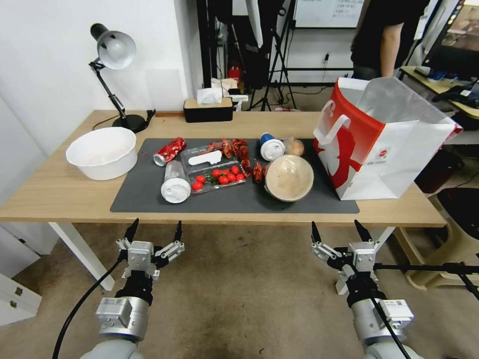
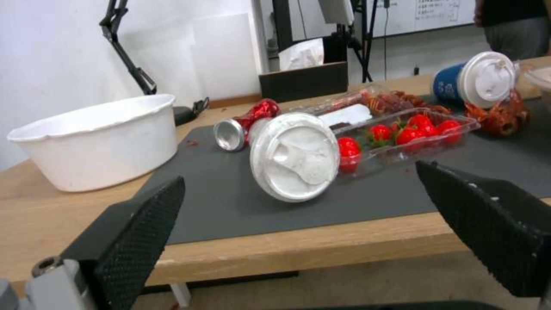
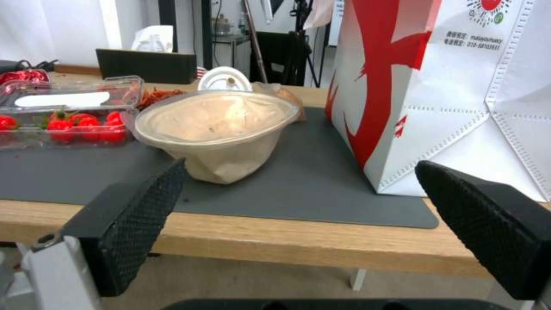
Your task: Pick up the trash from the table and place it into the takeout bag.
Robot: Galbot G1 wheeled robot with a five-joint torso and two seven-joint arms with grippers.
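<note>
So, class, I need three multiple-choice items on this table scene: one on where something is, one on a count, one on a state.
1. Where does the takeout bag stand on the table?
A. at the robot's right end
B. at the robot's left end
C. under the lamp

2. How many white-lidded cups lie on the mat?
A. none
B. two
C. five

3. How are the two grippers?
A. both shut on trash
B. one holds the can
C. both open, short of the table

Answers:
1 A: it stands right of the beige bowl.
2 B: the clear cup and the blue cup.
3 C: the left gripper and the right gripper have spread fingers and hold nothing.
</note>
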